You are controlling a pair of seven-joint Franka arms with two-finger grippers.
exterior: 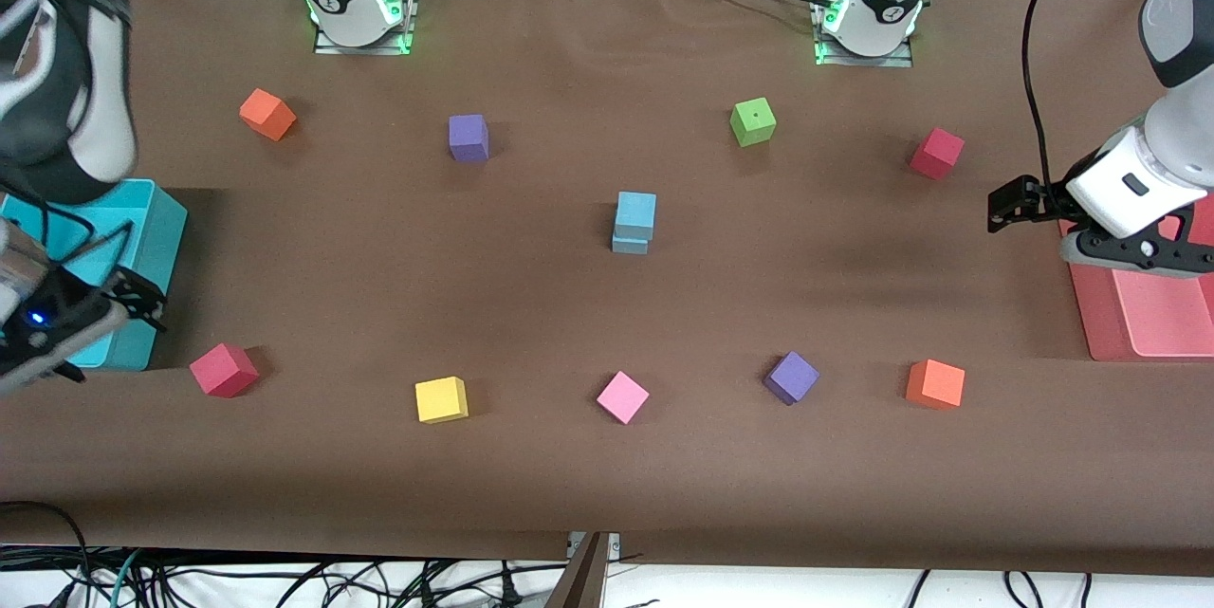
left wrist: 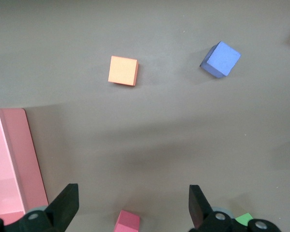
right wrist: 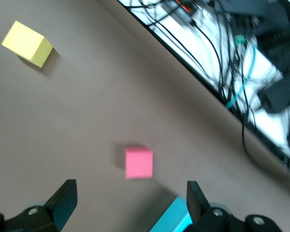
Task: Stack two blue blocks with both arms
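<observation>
The two blue blocks stand stacked in the middle of the table, the upper blue block (exterior: 635,212) resting on the lower blue block (exterior: 630,245) and set slightly askew. Neither block shows in the wrist views. My left gripper (exterior: 1011,206) is open and empty, up in the air beside the pink tray (exterior: 1100,323) at the left arm's end; its open fingers (left wrist: 67,203) frame a red cube on the table below. My right gripper (exterior: 136,299) is open and empty over the cyan bin (exterior: 152,219) at the right arm's end; its fingers (right wrist: 65,198) are wide apart.
Coloured cubes ring the stack: orange (exterior: 267,114), purple (exterior: 469,137), green (exterior: 753,121), red (exterior: 937,153) nearer the bases; red (exterior: 224,369), yellow (exterior: 441,398), pink (exterior: 622,396), purple (exterior: 791,377), orange (exterior: 935,383) nearer the camera.
</observation>
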